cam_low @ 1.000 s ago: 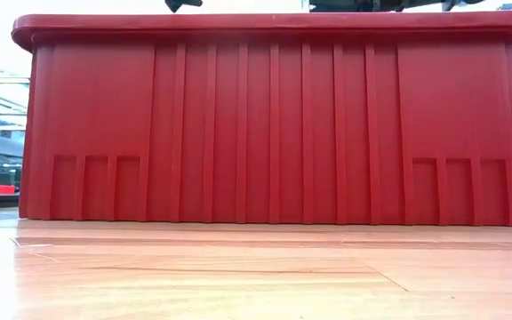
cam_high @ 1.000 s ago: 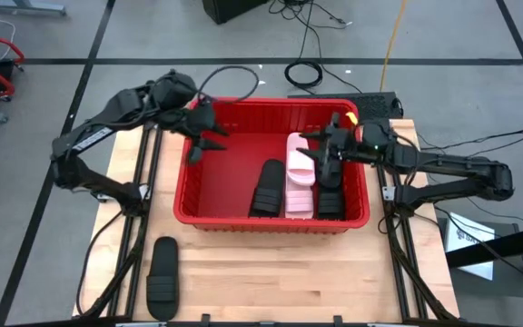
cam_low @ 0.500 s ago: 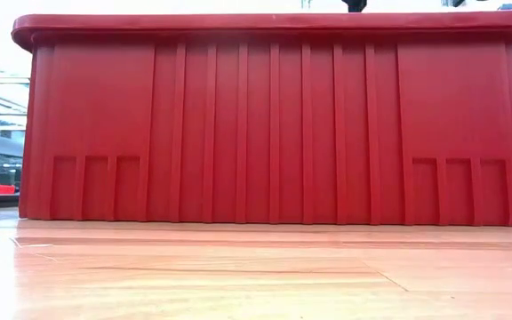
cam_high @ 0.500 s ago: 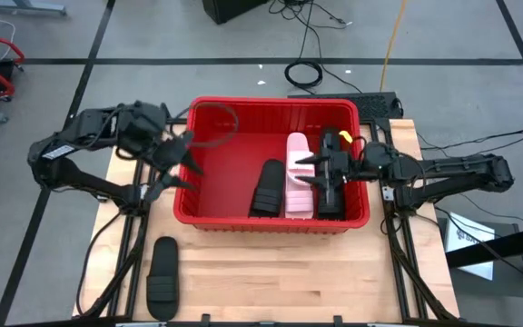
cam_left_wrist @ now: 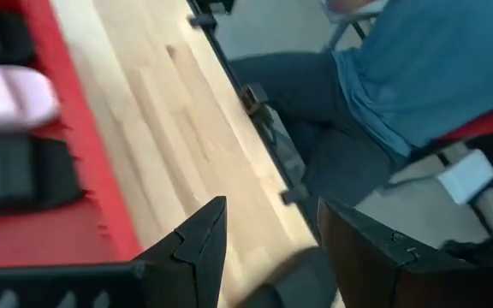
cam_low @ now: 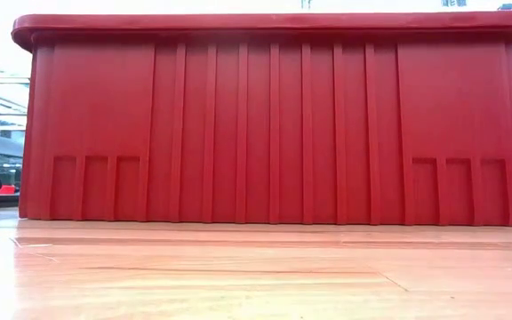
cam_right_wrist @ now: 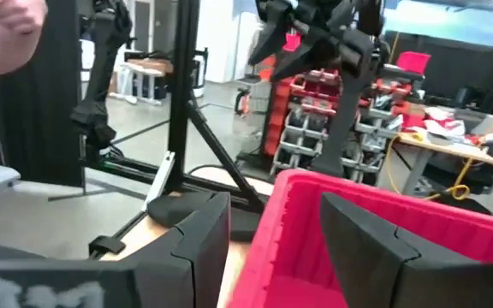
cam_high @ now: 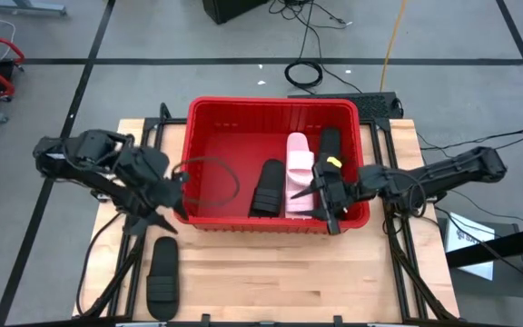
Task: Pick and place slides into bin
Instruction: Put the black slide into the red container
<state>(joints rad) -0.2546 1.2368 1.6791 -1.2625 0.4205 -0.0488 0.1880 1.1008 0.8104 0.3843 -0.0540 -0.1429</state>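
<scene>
The red bin (cam_high: pixel 271 103) stands at the table's middle; the low view shows only its near wall (cam_low: pixel 274 124). In the bin lie a black slide (cam_high: pixel 266 189), a pale pink slide (cam_high: pixel 300 171) and another black slide (cam_high: pixel 330 143) at the right wall, partly hidden by my right arm. One more black slide (cam_high: pixel 162 277) lies flat on the table near the front left; its end shows in the left wrist view (cam_left_wrist: pixel 294 278). My left gripper (cam_high: pixel 152 218) is open and empty, outside the bin's near left corner. My right gripper (cam_high: pixel 320 202) is open and empty over the bin's near right part.
Bare wood table (cam_high: pixel 271 272) lies between the bin and the near edge. A seated person in a blue top (cam_left_wrist: pixel 418 77) shows beyond the near edge. Black frame rails (cam_high: pixel 139 182) run along both sides of the table. Cables (cam_high: pixel 307 71) lie on the floor behind.
My left gripper has left the bin's far left corner, gone over the left wall and toward the near edge, and is now high beside the bin, closer to the black slide on the table. My right gripper has gone from the bin's far right toward its near wall.
</scene>
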